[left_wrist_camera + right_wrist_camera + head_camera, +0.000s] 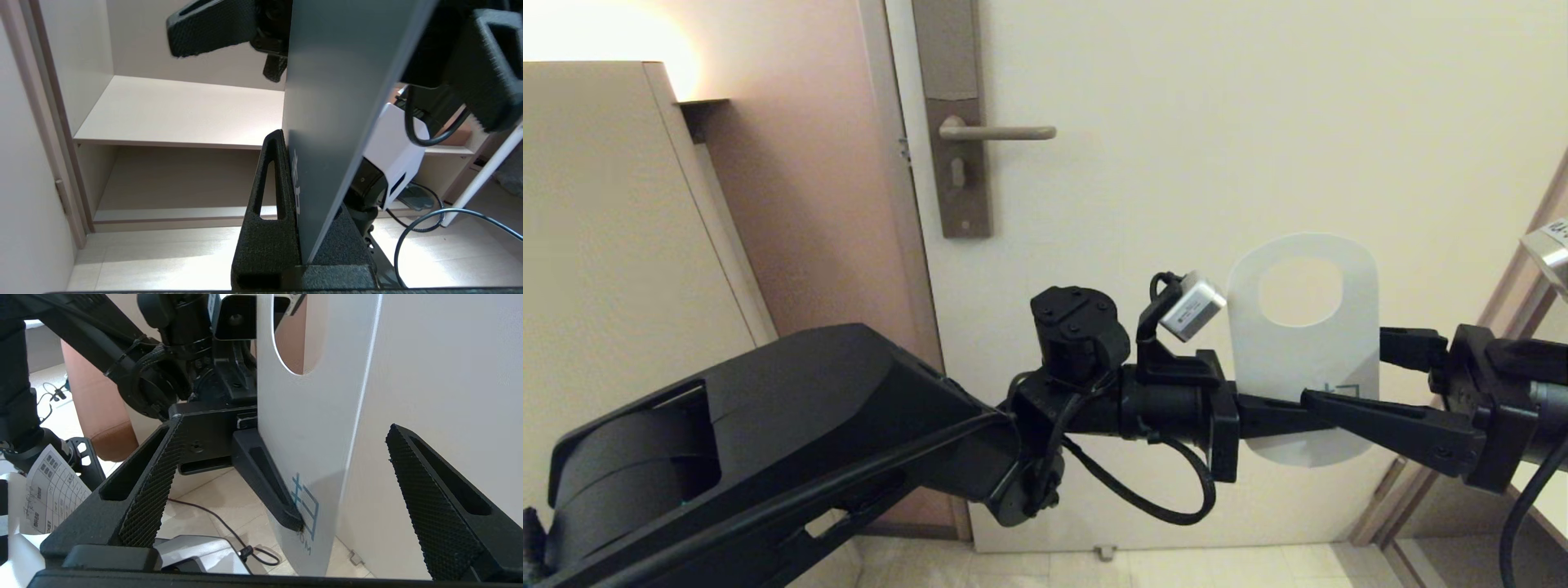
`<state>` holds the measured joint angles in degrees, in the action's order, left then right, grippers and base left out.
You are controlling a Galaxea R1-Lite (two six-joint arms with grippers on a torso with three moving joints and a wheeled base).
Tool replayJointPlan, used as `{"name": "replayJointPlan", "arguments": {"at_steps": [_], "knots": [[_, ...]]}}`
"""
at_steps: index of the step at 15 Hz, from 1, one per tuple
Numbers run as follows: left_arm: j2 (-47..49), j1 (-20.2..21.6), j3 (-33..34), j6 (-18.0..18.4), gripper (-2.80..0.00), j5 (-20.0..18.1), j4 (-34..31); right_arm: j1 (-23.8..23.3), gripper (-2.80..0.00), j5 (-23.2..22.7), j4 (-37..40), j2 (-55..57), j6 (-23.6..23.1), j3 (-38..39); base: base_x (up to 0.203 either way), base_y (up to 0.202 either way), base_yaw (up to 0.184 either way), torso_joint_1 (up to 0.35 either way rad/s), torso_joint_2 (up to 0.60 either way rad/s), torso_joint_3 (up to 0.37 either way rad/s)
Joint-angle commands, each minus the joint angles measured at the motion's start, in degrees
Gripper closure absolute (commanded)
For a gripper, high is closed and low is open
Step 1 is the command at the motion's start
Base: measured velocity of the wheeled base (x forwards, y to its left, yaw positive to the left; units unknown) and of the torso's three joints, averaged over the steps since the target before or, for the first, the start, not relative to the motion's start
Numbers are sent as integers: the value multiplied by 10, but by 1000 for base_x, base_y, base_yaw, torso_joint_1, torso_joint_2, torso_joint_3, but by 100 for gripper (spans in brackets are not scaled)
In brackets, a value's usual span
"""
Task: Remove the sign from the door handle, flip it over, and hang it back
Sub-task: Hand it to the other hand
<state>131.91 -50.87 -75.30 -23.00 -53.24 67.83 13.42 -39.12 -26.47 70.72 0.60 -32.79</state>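
The sign (1290,359) hangs upright in front of the door, well below and right of the door handle (1005,132). Its white face is toward me and the round hole is at the top. My left gripper (1282,412) reaches in from the left and is shut on the sign's lower part. The left wrist view shows the sign's blue-grey face (339,102) pinched in the left gripper (300,171). My right gripper (1342,370) comes in from the right, open, with one finger on each side of the sign and apart from it. In the right wrist view the sign (310,416) stands inside the right gripper (286,424).
The handle sits on a tall brownish backplate (956,122) at the cream door's (1258,122) left edge. A beige cabinet (621,245) stands to the left. A small door stop (1104,553) sits on the tiled floor. Open shelves (179,110) show in the left wrist view.
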Motion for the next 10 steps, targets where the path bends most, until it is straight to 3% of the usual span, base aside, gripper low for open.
{"name": "replayJointPlan", "arguments": {"at_steps": [1,8,9,10], "knots": [[2,-1,0,-1,0,-3,4,0,-280,-3,-2,-1,0,1,0,0,0,0,0,0],[4,-1,1,0,0,0,5,0,-280,-2,-2,1,0,5,0,0,0,0,0,0],[4,-1,0,-1,0,0,5,0,0,-2,-2,1,0,5,0,0,0,0,0,0],[4,-1,1,-1,0,0,5,0,0,-2,-2,1,0,5,0,0,0,0,0,0]]}}
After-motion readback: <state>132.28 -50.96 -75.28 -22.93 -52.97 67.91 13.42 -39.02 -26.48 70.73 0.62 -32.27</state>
